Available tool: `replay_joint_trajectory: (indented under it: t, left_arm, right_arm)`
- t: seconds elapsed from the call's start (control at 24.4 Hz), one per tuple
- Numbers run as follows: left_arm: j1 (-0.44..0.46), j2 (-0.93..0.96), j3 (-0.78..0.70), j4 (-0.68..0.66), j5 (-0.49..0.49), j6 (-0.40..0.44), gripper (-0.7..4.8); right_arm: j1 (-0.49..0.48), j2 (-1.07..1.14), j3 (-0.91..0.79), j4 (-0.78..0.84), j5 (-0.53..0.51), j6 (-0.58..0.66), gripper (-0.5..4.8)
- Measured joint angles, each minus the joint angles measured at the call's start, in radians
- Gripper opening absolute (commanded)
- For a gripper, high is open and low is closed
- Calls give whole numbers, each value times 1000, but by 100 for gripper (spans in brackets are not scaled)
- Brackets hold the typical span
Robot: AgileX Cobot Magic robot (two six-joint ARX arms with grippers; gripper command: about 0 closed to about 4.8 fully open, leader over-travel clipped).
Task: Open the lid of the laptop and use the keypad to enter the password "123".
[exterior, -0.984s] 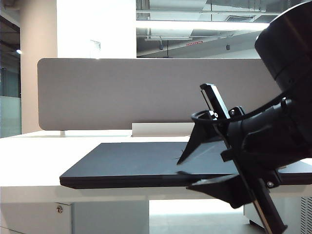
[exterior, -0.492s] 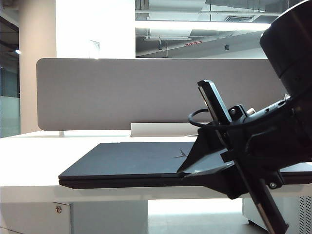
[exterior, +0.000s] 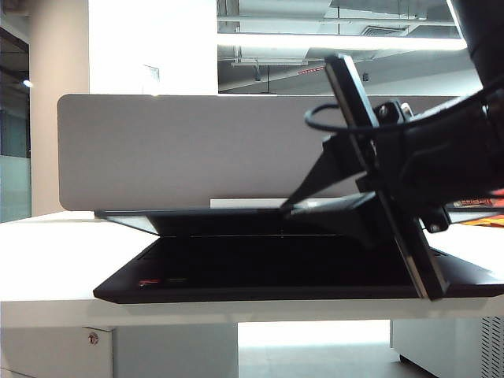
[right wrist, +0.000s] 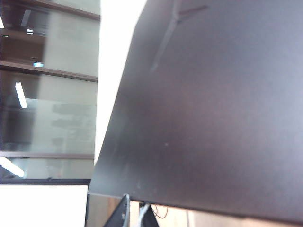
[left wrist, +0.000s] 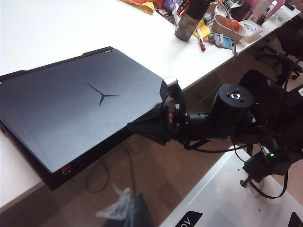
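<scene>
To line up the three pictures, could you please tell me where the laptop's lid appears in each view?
Exterior view: the lid is a thin raised edge at mid-frame, lifted by the right gripper.
Left wrist view: the lid fills the left half.
Right wrist view: the lid fills most of the frame.
Shared landmark in the wrist views: its Y-shaped emblem.
</scene>
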Motion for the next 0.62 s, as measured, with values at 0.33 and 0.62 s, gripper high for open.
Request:
replay_joint_trajectory:
  t: [0.33, 0.62]
  left_arm:
    - [0, 0, 0, -26, 0, 11, -6]
    - [0, 0, 0, -33, 0, 19, -6]
  right_arm:
    - [-81, -66, 253, -111, -51, -154, -6]
    - [-251, -64, 486, -327, -119, -245, -6]
